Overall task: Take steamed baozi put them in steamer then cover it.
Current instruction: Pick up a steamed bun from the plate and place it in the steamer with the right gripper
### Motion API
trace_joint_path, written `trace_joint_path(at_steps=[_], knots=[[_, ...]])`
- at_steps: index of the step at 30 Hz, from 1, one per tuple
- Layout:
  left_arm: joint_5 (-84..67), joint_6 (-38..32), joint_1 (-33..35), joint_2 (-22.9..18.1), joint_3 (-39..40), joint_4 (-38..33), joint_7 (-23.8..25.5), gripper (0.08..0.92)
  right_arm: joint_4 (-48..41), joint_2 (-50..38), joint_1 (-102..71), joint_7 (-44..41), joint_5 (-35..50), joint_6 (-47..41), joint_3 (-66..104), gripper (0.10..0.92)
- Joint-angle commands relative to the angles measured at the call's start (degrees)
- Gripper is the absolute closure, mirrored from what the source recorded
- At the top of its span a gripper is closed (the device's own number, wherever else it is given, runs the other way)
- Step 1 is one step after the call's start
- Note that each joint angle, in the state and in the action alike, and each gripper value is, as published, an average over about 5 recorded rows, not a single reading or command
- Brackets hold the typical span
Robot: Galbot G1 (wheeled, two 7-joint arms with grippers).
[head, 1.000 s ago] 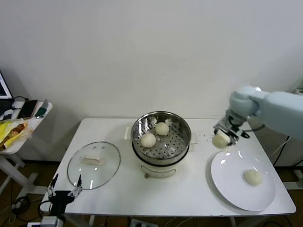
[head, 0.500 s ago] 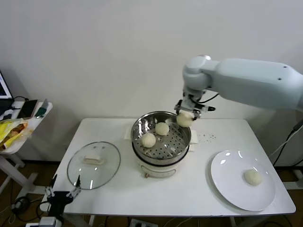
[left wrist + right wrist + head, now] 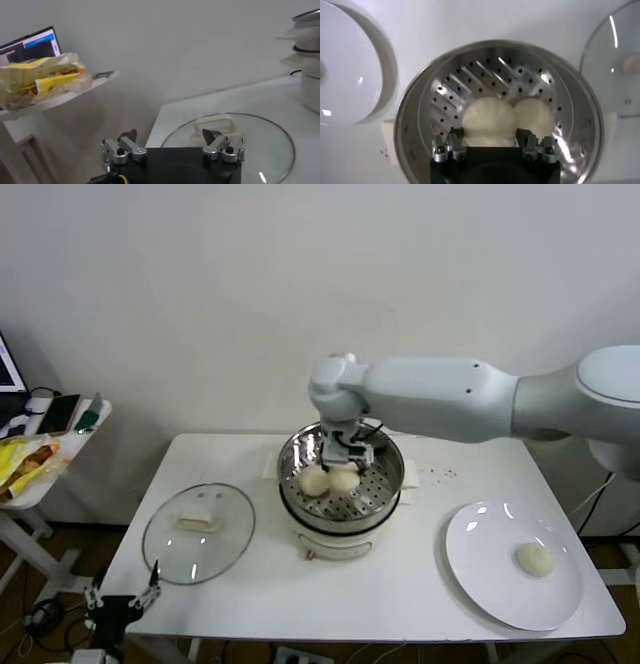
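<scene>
The steamer (image 3: 392, 481) stands mid-table on its white base. My right gripper (image 3: 345, 454) hangs low inside it, shut on a baozi (image 3: 344, 480). A second baozi (image 3: 313, 480) lies on the floor touching it; a third is hidden under the gripper. In the right wrist view my gripper (image 3: 489, 136) grips the baozi (image 3: 487, 117) beside its neighbour (image 3: 536, 117), above the perforated steamer floor (image 3: 470, 75). One baozi (image 3: 533, 558) lies on the white plate (image 3: 485, 579). The glass cover (image 3: 198, 534) lies flat at the left. My left gripper (image 3: 120, 602) is open, parked above the table's front-left corner.
A side table (image 3: 30, 469) with yellow snack bags and phones stands at the far left, also in the left wrist view (image 3: 45, 75). The cover (image 3: 260, 150) with its handle (image 3: 217, 121) lies just beyond my left gripper (image 3: 170, 142). The wall is close behind the table.
My right arm has swung left from above the plate, past the steamer's far rim, and down into the steamer with the baozi. The left gripper has dropped slightly.
</scene>
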Motion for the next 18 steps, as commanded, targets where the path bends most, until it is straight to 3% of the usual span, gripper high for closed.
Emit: trace_joint_path(at_steps=[1, 9, 18], knots=[[-0.81, -0.25, 0.15, 0.23, -0.36, 0.7, -0.17, 0.177, 2.17, 1.59, -2.78, -0.02, -0.84, 0.53, -1.64, 0.338], [-0.72, -0.23, 0.06, -0.02, -0.41, 0.31, -0.19, 0.177, 3.05, 0.87, -3.32, 0.84, -0.89, -0.36, -1.89, 0.335], [-1.31, -0.59, -0.52, -0.72, 0.02, 0.41, 0.0, 0.177, 3.08, -1.19, -0.94, 1.66, -2.8, -0.25, -0.33, 0.206]])
